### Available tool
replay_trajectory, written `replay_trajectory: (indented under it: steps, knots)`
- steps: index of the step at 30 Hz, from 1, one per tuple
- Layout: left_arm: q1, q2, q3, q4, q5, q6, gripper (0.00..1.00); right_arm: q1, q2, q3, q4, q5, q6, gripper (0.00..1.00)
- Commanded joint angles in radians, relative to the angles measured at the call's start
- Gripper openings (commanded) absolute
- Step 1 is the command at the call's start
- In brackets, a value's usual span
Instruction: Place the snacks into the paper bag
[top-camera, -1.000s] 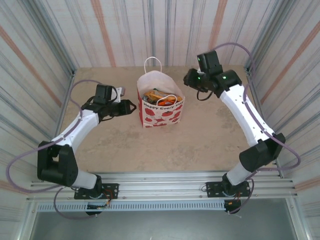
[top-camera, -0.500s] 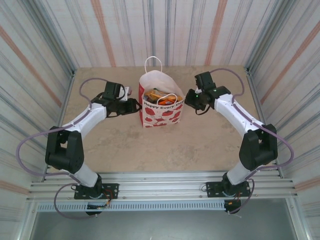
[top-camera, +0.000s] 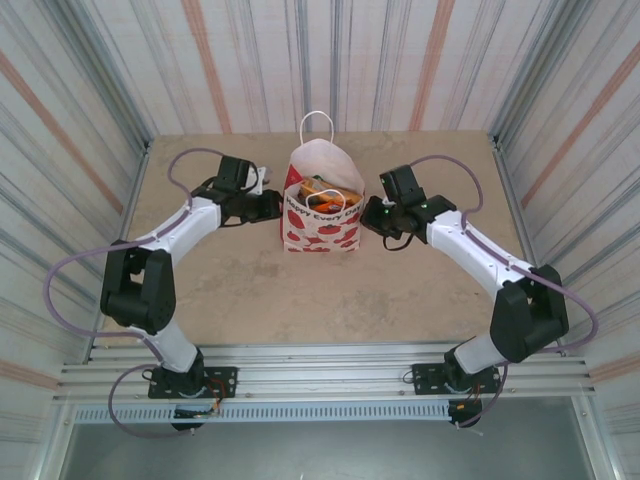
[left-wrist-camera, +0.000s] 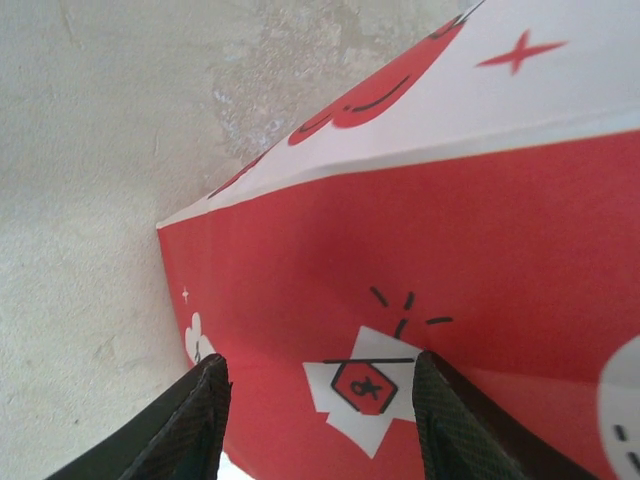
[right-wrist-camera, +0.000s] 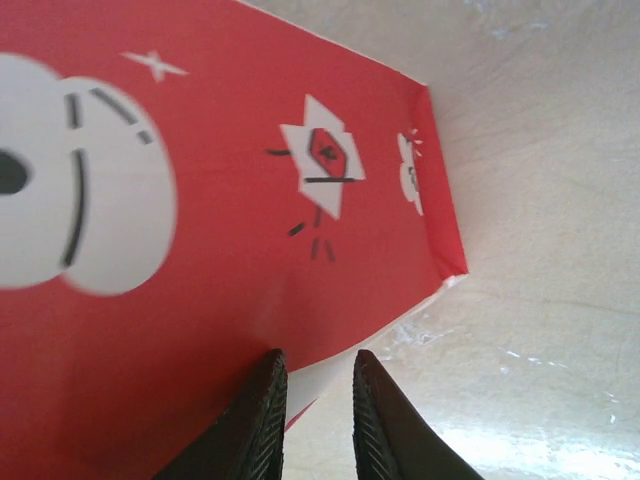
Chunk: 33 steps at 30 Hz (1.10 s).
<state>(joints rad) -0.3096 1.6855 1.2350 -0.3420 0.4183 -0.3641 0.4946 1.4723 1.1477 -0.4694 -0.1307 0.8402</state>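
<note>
The paper bag stands upright mid-table, white with red apple prints, and several orange and yellow snacks show in its open top. My left gripper is against the bag's left side. In the left wrist view the left gripper is open, both fingertips resting on the paper bag's red side panel. My right gripper is at the bag's right side. In the right wrist view the right gripper has a narrow gap with nothing clamped, its tips at the lower edge of the paper bag's red side.
The beige tabletop stretches in front of the bag. Striped walls close in on the left, back and right. A metal rail with both arm bases runs along the near edge.
Both arms swung inward until their grippers reached the bag's two sides. The right jaws narrowed. The bag shifted slightly to the right.
</note>
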Motion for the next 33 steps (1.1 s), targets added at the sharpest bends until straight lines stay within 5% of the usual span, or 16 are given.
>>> replay_trajectory:
  steps: [1,11,14,15,16,24,33]
  knots:
    - [-0.016,0.026,0.045,0.021,0.043,0.007,0.53,0.031,-0.023,-0.017,0.049,0.009,0.034,0.23]
    - [0.014,-0.088,0.056,-0.068,-0.019,0.037,0.58,-0.054,-0.137,-0.035,0.013,0.081,-0.061,0.39]
    - [0.036,-0.197,0.005,-0.080,-0.117,0.058,0.62,-0.110,-0.184,-0.052,0.020,0.140,-0.171,0.55]
    - [0.042,-0.243,-0.021,-0.071,-0.165,0.073,0.65,-0.131,-0.199,-0.067,0.034,0.163,-0.217,0.70]
    - [0.046,-0.291,-0.054,-0.056,-0.220,0.088,0.67,-0.160,-0.216,-0.090,0.062,0.182,-0.276,1.00]
    - [0.072,-0.597,-0.397,0.237,-0.564,0.281,0.98,-0.376,-0.297,-0.354,0.380,0.144,-0.594,0.99]
    - [0.130,-0.632,-0.808,0.742,-0.704,0.448,0.99,-0.508,-0.319,-0.704,0.821,0.011,-0.771,0.99]
